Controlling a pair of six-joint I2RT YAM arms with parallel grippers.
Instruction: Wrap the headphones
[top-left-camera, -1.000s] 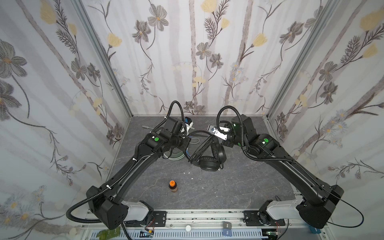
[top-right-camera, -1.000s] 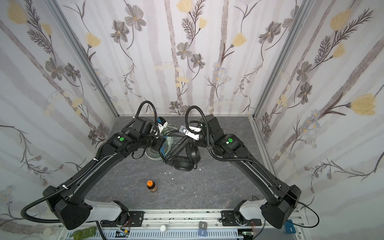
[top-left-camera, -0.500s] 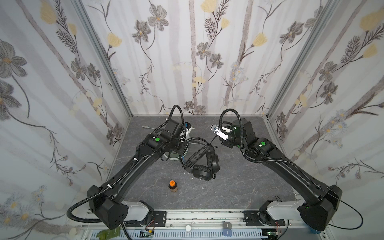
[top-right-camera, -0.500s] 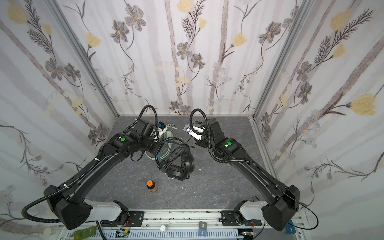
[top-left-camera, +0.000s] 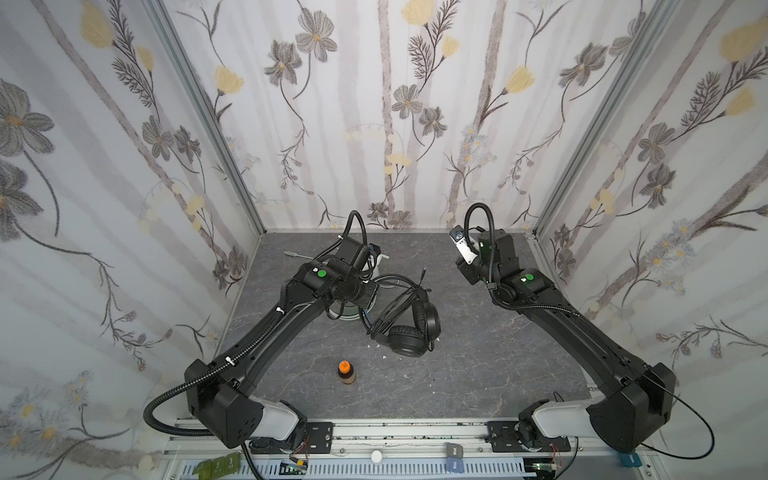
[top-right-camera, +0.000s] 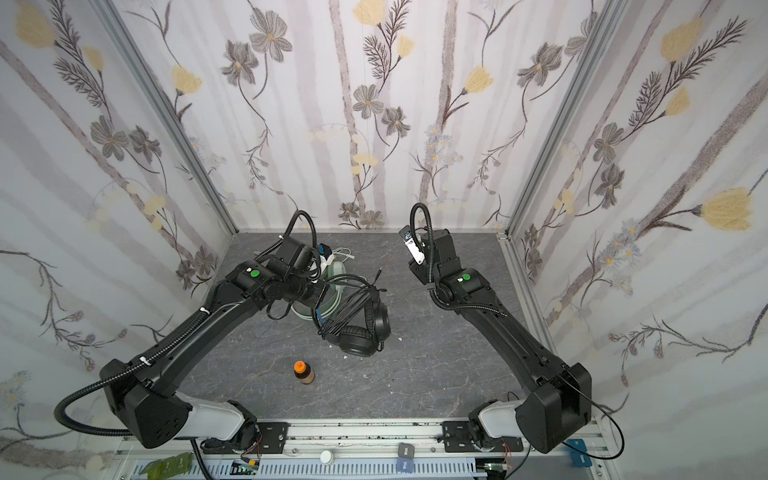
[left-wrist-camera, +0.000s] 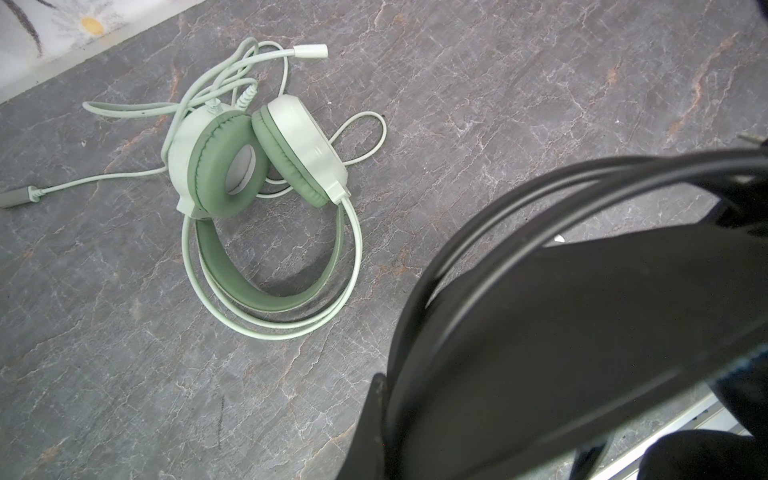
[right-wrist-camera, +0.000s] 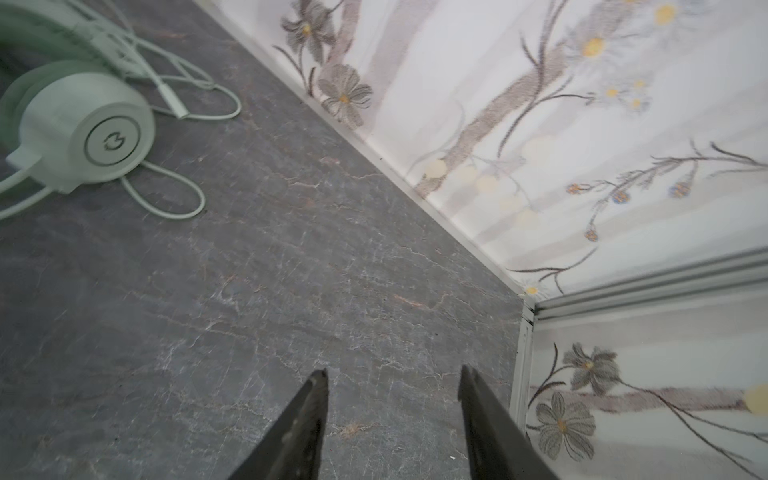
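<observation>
Your left gripper (top-left-camera: 366, 298) is clenched on the band (left-wrist-camera: 561, 332) of the black headset (top-left-camera: 428, 318); the cups (top-left-camera: 407, 341) sit just beyond it. Your right gripper (right-wrist-camera: 392, 372) is released, empty, well apart. The green headset (left-wrist-camera: 257, 166) lies on the counter (top-left-camera: 478, 365) beneath the left gripper. Expect a stiff band, limp cable (top-left-camera: 392, 305): grasp the cable near its free end.

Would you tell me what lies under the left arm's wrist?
The mint-green headphones, on the table; the left arm hides most, showing only an earcup edge and white cable.
</observation>
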